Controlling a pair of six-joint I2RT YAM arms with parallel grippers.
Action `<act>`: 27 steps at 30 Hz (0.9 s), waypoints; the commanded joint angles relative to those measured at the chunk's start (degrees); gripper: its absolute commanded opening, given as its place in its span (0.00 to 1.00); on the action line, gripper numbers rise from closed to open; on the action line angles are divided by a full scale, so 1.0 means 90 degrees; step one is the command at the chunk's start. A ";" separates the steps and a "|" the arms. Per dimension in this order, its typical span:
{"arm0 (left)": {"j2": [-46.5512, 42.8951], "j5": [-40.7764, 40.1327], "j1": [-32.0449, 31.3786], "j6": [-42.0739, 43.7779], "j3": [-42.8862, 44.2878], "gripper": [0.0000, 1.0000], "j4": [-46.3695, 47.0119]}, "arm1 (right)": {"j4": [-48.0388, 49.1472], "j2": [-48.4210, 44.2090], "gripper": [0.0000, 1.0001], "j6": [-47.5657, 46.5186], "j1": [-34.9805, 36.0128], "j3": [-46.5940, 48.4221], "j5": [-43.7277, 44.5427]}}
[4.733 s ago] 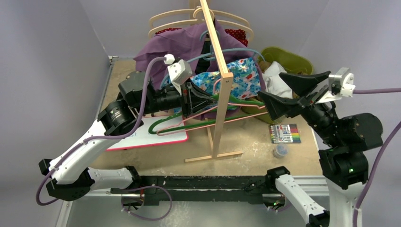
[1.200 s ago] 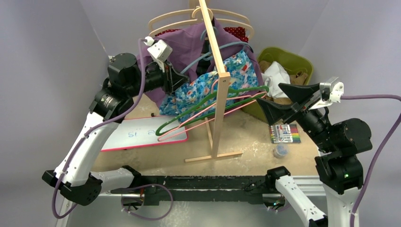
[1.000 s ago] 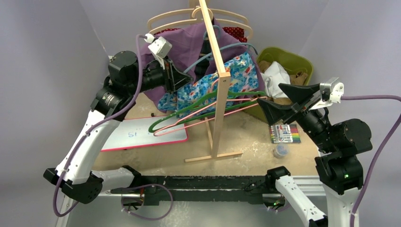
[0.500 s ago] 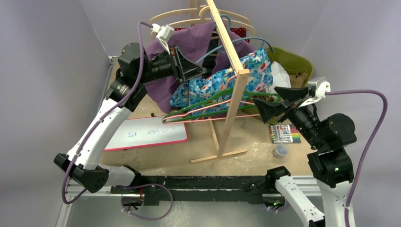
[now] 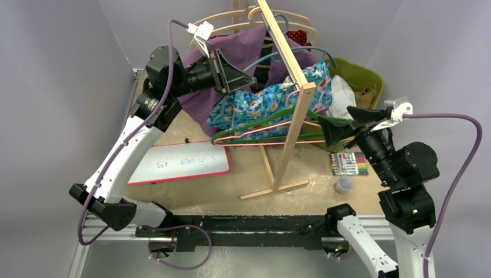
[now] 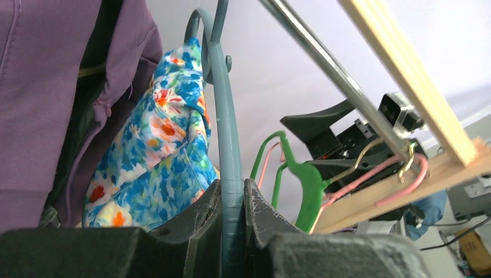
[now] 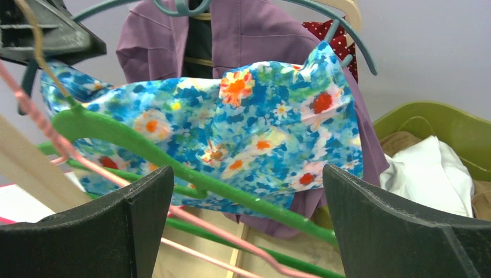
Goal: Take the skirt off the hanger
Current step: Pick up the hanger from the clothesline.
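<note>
The blue floral skirt (image 5: 272, 101) hangs from a grey-blue hanger (image 5: 301, 49) on the leaning wooden rack (image 5: 295, 124). My left gripper (image 5: 250, 87) is at the skirt's upper left. In the left wrist view this gripper (image 6: 231, 186) is shut on the hanger's arm (image 6: 224, 116), with the skirt (image 6: 156, 145) just to its left. My right gripper (image 5: 340, 119) is open at the skirt's lower right. In the right wrist view the skirt (image 7: 243, 127) fills the space beyond the right gripper's (image 7: 249, 179) wide jaws, and nothing is held between them.
Empty green and pink hangers (image 5: 260, 130) hang below the skirt and cross between the right fingers. A purple garment (image 5: 243, 49) hangs behind. A green bin (image 5: 365, 78) with white cloth (image 5: 343, 92) stands at the right. A whiteboard (image 5: 182, 165), a marker box (image 5: 347, 163) and a small jar (image 5: 343, 185) lie on the table.
My left arm has swung toward the far wall with the hanger and skirt. The rack has tipped and shifted right. My right gripper has dropped slightly and closed in on the skirt.
</note>
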 commanded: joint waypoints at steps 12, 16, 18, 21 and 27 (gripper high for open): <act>0.0123 -0.0210 -0.0051 -0.1102 0.1078 0.00 0.0161 | 0.0258 0.0002 0.99 -0.0064 -0.0003 0.0006 -0.0079; 0.0305 -0.0084 -0.0139 -0.1238 0.0804 0.00 0.0584 | 0.0216 -0.0026 0.99 -0.0061 -0.0004 0.0099 0.0077; 0.0386 -0.0069 -0.0192 -0.1184 0.0700 0.00 0.0652 | 0.0078 -0.0028 0.99 -0.0049 -0.0003 0.0155 0.0081; 0.0382 -0.0198 -0.0201 -0.0801 0.0544 0.00 0.0459 | -0.0076 -0.0010 0.99 0.0091 -0.0003 0.0234 0.0294; 0.0531 -0.0450 -0.0204 -0.0009 0.0429 0.00 0.0002 | -0.0230 0.0148 0.99 0.0095 -0.0005 0.0370 0.0364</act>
